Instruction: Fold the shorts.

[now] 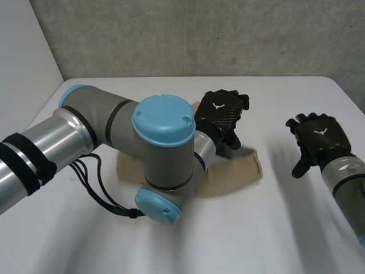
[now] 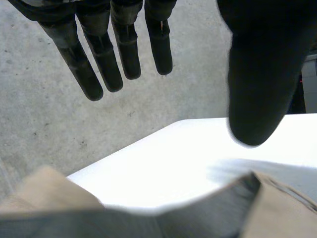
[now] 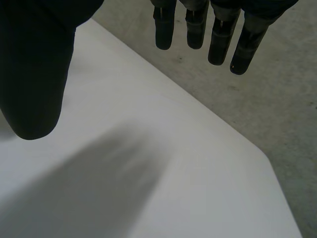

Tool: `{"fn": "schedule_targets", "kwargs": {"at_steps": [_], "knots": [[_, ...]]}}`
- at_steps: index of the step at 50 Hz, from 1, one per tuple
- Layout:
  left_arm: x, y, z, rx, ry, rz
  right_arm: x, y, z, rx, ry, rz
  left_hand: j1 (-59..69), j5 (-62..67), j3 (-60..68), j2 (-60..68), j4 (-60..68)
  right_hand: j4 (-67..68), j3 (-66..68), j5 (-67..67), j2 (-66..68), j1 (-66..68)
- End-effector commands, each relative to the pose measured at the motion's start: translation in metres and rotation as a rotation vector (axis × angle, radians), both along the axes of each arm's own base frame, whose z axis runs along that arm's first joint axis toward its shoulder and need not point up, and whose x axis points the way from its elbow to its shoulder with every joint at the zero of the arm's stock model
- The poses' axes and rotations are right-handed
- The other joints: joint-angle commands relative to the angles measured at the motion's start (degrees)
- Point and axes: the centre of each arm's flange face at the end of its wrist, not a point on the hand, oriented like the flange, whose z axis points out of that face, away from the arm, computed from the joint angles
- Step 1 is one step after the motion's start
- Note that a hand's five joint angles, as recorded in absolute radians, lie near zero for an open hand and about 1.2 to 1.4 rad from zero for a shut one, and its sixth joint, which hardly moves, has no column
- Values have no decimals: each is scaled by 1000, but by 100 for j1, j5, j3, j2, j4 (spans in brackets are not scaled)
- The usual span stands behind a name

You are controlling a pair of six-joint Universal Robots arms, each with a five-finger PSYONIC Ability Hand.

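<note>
White counter [image 1: 274,228] stands before a grey concrete wall [image 1: 171,34]. We find the tan shorts [image 1: 234,171] lying mid-counter, partly hidden behind the left arm [image 1: 114,125]. We note the left hand [image 1: 219,114] over the far part of the shorts; its wrist view shows the fingers [image 2: 99,64] straight, spread from the thumb, holding nothing. We record the right hand [image 1: 316,134] over bare counter, well apart from the shorts, its fingers [image 3: 218,34] likewise straight and empty.
</note>
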Motion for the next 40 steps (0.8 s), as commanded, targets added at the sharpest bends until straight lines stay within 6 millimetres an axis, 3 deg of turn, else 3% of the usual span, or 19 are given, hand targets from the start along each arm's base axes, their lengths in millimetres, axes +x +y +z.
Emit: {"fn": "schedule_targets", "kwargs": {"at_steps": [1, 8, 13, 18, 26, 30, 33, 40], "knots": [[18, 3, 25, 1, -3, 31, -3, -8, 7, -8, -13, 15, -174, -181, -296, -239, -214, -360, -219, -415, -280, -175], [73, -2, 55, 27, -31, 132, 6, 3, 16, 103, -107, 147, -881, -888, -1002, -946, -921, -360, -219, -415, -280, -175], [106, -1, 63, 39, -41, 193, 14, 20, 17, 230, -144, 256, -1099, -1107, -1221, -1165, -1139, -360, -219, -415, -280, -175], [136, -6, 64, 50, -47, 259, 17, 21, 21, 251, -175, 274, -1150, -1157, -1271, -1215, -1189, -360, -219, -415, -280, -175], [161, -11, 54, 68, -60, 325, 28, 4, -11, 315, -257, 231, -1436, -1443, -1558, -1501, -1476, -360, -219, -415, -280, -175], [174, -17, 43, 92, -77, 368, 41, 3, -19, 317, -239, 234, -1436, -1443, -1558, -1501, -1476, 4393, 4534, 4338, 4473, 4578], [183, -21, 38, 105, -83, 395, 42, -1, -17, 303, -236, 232, -1469, -1477, -1591, -1535, -1509, 6403, 6543, 6347, 6483, 6587], [202, -29, 26, 127, -93, 457, 48, -19, -7, 253, -241, 240, -1537, -1544, -1659, -1602, -1577, 6640, 6781, 6585, 6720, 6825]]}}
